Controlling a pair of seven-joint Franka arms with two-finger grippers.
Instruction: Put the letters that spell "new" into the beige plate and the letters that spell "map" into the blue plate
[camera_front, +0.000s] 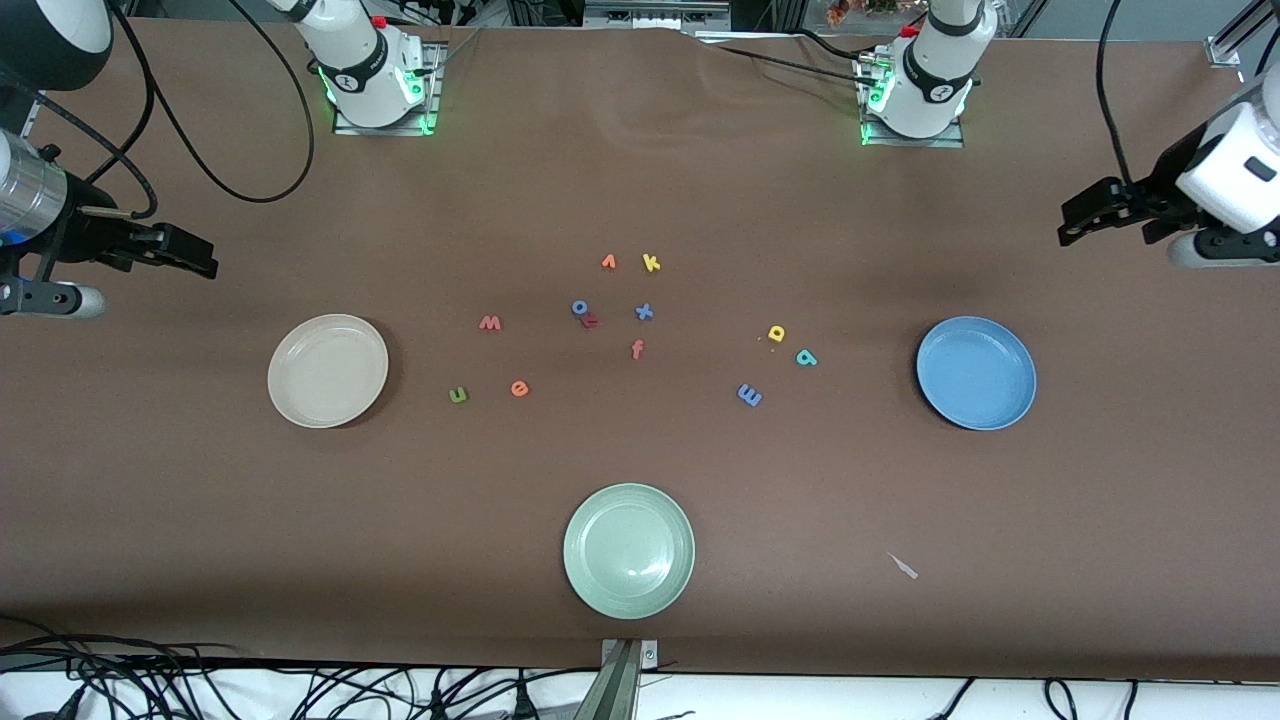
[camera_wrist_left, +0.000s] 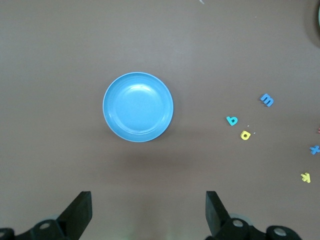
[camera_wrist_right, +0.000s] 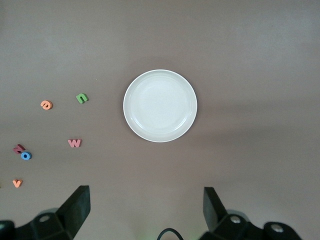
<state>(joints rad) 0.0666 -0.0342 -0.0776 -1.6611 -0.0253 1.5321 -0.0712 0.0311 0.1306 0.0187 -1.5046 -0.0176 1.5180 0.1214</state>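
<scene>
A: What can be read on the brown table (camera_front: 640, 180)?

B: Only the foam letters themselves. The pinkish-red w (camera_front: 490, 323), dark green n (camera_front: 458, 395) and orange e (camera_front: 519, 388) lie loose beside the round cream-beige plate (camera_front: 328, 370), toward the right arm's end. The yellow a (camera_front: 776, 333), teal p (camera_front: 806, 357) and blue m (camera_front: 749, 395) lie near the round sky-blue plate (camera_front: 976, 372), toward the left arm's end. Both plates hold nothing.

A: And mid-table?

B: An orange v (camera_front: 608, 262), yellow k (camera_front: 651, 263), blue o (camera_front: 579, 307) touching a small red letter (camera_front: 591, 320), blue x (camera_front: 644, 312) and orange-red f (camera_front: 637, 349). A pale green plate (camera_front: 629, 550) sits nearest the front camera.

A: The grippers?

B: The left gripper (camera_wrist_left: 149, 215) hangs over the table by the sky-blue plate, jaws spread wide, holding nothing. The right gripper (camera_wrist_right: 146, 214) does likewise by the cream-beige plate.
</scene>
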